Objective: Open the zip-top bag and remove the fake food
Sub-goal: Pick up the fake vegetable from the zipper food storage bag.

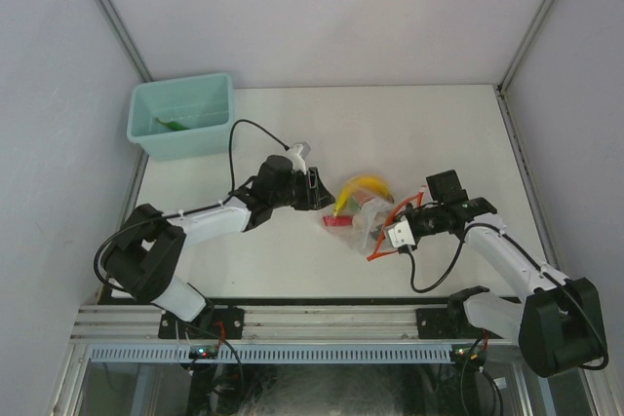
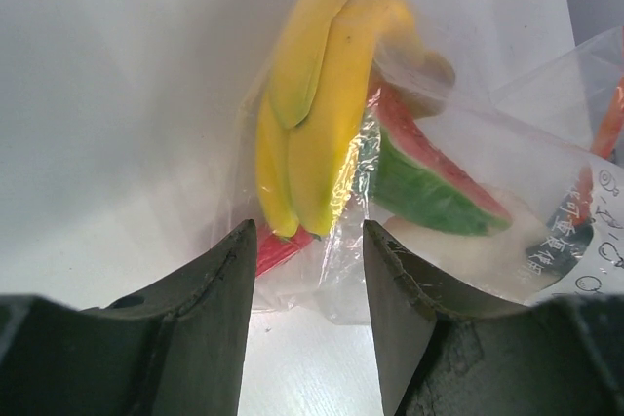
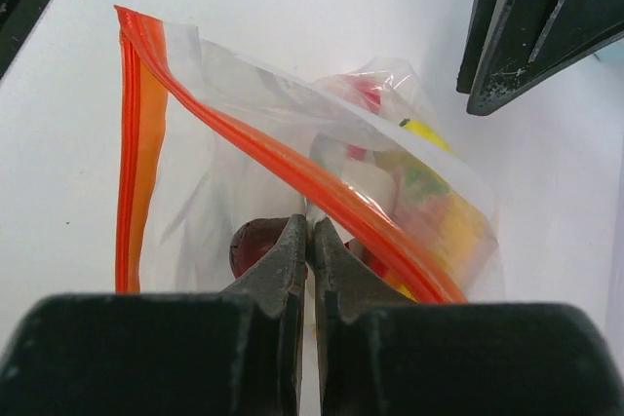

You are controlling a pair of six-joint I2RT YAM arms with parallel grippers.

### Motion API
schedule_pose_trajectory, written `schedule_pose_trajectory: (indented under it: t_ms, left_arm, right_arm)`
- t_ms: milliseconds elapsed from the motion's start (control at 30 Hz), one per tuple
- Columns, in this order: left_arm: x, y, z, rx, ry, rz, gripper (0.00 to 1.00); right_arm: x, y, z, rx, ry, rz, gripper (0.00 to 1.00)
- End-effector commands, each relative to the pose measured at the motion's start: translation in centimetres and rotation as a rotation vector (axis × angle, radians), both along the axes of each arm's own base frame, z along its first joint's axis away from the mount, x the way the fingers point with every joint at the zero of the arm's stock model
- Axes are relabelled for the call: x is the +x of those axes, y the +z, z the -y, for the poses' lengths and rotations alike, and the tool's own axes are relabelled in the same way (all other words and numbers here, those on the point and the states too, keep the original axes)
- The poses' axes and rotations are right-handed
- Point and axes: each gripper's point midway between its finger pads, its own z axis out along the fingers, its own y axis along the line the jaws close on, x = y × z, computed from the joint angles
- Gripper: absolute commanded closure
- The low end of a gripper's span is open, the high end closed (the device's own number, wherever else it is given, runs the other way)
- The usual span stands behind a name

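With the right claw [image 3: 310, 228] pinched shut on the lip of the zip-top bag [image 3: 219, 177], the open, empty left claw [image 2: 307, 233] should grip film below the banana [image 2: 327, 94].

We find this to be a robotics laboratory test cell, not a domestic or commercial room. Grounds: a bare white worktop [image 1: 292, 270] enclosed by plain grey wall panels [image 1: 58, 94] set in metal corner posts [image 1: 107, 12]. A left arm [image 1: 205, 223] and right arm [image 1: 507, 255] are bolted to an aluminium rail [image 1: 322, 321] at the near edge. Black cabling [image 1: 232, 148] runs exposed.
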Motion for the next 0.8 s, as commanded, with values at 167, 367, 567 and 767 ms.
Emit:
schedule_pose_trajectory:
  t_ms: [167, 367, 567, 767]
  left_arm:
    - [0.6, 3.1, -0.6, -0.037, 0.009, 0.128, 0.49]
    - [0.5, 4.0, -1.0, -0.039, 0.018, 0.157, 0.49]
    - [0.5, 4.9, -1.4, -0.044, 0.027, 0.188, 0.48]
    - [0.6, 6.4, -2.2, -0.062, 0.048, 0.217, 0.48]
  right_arm:
    - [-0.7, 3.3, 0.7, 0.061, -0.024, -0.062, 1.0]
    - [0.1, 4.1, 2.1, 0.077, -0.118, -0.091, 1.0]
    - [-0.9, 4.8, 3.3, 0.06, -0.171, -0.174, 1.0]
    - [-1.7, 5.0, 4.3, 0.027, -0.254, -0.285, 1.0]
